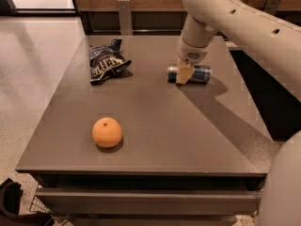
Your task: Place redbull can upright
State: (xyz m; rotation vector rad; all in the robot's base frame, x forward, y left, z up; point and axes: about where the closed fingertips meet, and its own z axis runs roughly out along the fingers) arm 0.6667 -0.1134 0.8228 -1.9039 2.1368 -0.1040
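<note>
The robot's end effector reaches down onto the redbull can, which lies on its side at the far right of the tabletop; it grips the can. The can's blue-and-silver label is unreadable. To the left lies a dark blue snack bag with illegible white lettering, and an orange sits nearer the front edge.
</note>
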